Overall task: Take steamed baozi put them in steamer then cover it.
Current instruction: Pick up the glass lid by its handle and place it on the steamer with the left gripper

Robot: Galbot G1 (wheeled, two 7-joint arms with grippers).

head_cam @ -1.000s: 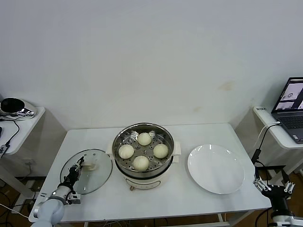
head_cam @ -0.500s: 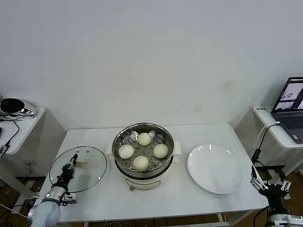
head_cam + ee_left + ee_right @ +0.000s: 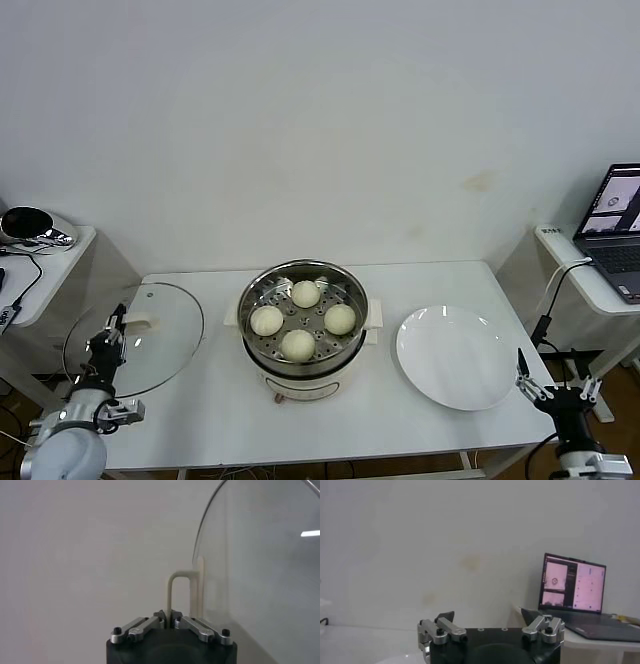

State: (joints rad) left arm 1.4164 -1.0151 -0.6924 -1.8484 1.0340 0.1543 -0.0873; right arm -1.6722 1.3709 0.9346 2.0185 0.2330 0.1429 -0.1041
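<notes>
Several cream-white baozi [image 3: 304, 293] sit on the perforated tray inside the open steel steamer [image 3: 258, 290] at the table's middle. My left gripper [image 3: 108, 342] is shut on the cream handle [image 3: 171, 587] of the glass cover [image 3: 150, 345] and holds it tilted in the air over the table's left edge. The cover [image 3: 260, 565] also shows in the left wrist view. My right gripper [image 3: 553, 384] is open and empty, off the table's front right corner.
An empty white plate [image 3: 456, 357] lies on the table right of the steamer. A side table with a laptop [image 3: 613, 232] stands at the far right. Another side table with a dark object [image 3: 30, 227] stands at the far left.
My left gripper has lifted the cover off the table and carried it left and up, tilting it. My right gripper has shifted slightly left.
</notes>
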